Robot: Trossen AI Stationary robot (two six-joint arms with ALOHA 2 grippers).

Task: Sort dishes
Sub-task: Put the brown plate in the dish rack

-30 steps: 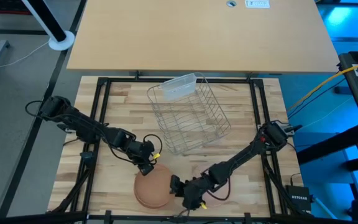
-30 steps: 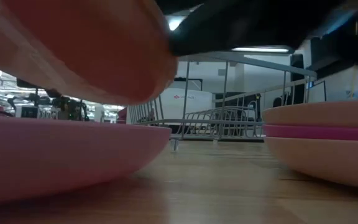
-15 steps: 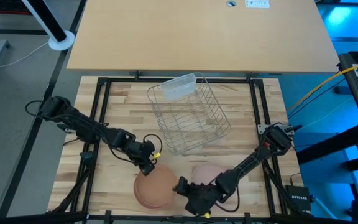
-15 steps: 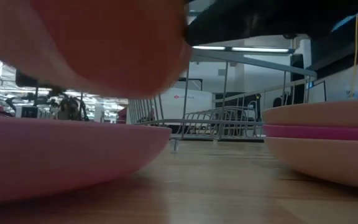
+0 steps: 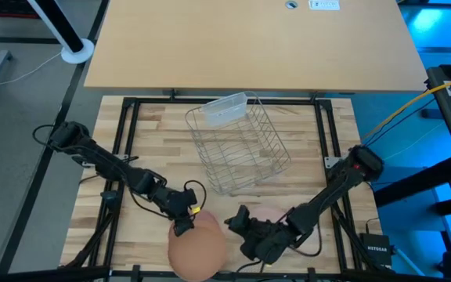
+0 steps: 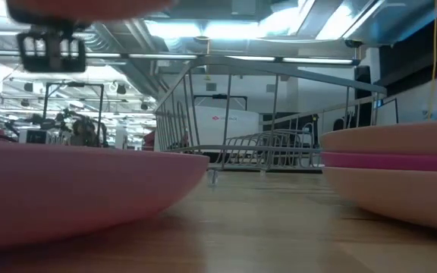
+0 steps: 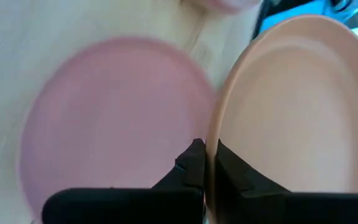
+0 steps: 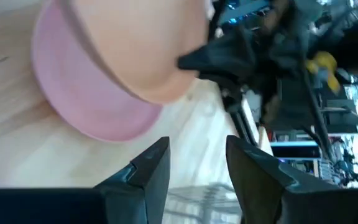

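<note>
A terracotta-orange plate (image 5: 200, 254) is up off the table near the near edge, held by my left gripper (image 5: 182, 225). Under it a pink plate (image 7: 110, 118) lies flat on the wood, also seen as the pink plate (image 6: 74, 189) in the low view. A stack of peach and magenta plates (image 6: 393, 178) sits to the right, partly under my right arm as the stack (image 5: 266, 213). My right gripper (image 5: 237, 222) hovers open between the raised plate and the stack, touching nothing. My left gripper pinches the orange plate's rim (image 7: 211, 146) between its two fingers, one finger on each face. It comes slanting down from the table's far left side. The plate is lifted clear above the pink plate and sticks out from the fingers toward the near edge.
A silver wire rack (image 5: 241, 149) stands at the table's middle with a clear tub (image 5: 224, 108) at its far end; in the low view the rack (image 6: 279, 152) lies beyond the plates. Bare wood lies left of the left arm.
My left gripper has moved toward the near edge and upward, carrying the orange plate, which has risen clear of the pink plate and almost out of the low view's top. My right gripper has drawn back from the plate's right edge toward the stack.
</note>
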